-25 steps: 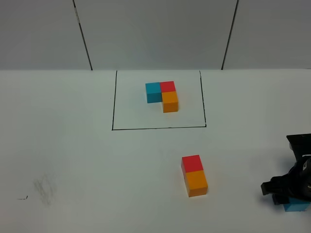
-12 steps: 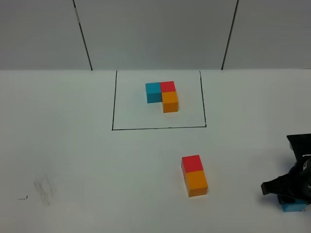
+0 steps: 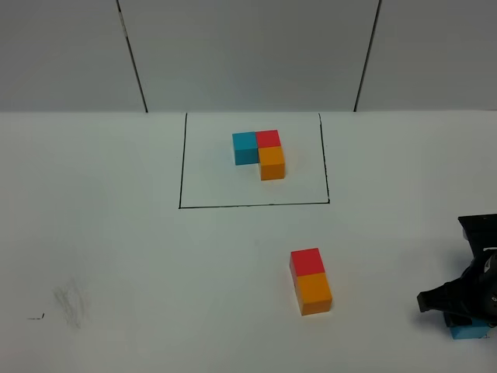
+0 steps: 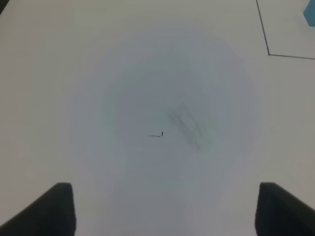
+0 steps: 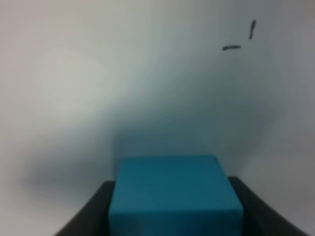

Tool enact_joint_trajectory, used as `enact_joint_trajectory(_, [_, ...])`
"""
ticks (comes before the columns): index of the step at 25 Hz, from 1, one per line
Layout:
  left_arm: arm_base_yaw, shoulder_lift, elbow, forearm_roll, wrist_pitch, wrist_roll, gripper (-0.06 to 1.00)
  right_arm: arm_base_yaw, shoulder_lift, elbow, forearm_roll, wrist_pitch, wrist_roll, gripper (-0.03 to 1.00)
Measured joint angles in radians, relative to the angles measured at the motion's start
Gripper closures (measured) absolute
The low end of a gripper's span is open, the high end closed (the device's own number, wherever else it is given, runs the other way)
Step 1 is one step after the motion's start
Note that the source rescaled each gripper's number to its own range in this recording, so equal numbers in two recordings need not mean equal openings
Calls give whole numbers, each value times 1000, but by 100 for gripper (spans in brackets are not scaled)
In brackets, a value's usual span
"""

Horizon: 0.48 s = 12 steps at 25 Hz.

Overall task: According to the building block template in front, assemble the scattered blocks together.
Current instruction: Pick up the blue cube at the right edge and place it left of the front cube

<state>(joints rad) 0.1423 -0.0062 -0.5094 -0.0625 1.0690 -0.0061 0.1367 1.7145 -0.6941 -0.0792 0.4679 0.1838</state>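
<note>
The table (image 3: 116,256) is open across its left half and front-left corner. In the way: the template (image 3: 260,151) toward the back edge, the red-orange pair (image 3: 311,281) right of centre, and the right gripper (image 3: 464,317) clamped on the blue block (image 3: 470,332) by the right edge.

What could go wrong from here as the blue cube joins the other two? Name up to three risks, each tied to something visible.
1. The right gripper pinches the blue block by two sides only; it may twist when lifted.
2. The red block and orange block lie touching; a nudge could split them.
3. The template has blue left of red; arriving from the right, blue may land on the wrong side.
</note>
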Motion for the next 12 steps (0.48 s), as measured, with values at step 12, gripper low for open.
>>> enact_joint_trajectory(12, [0, 0, 0, 0, 0, 0, 30, 0, 0, 0, -4, 31, -51, 97])
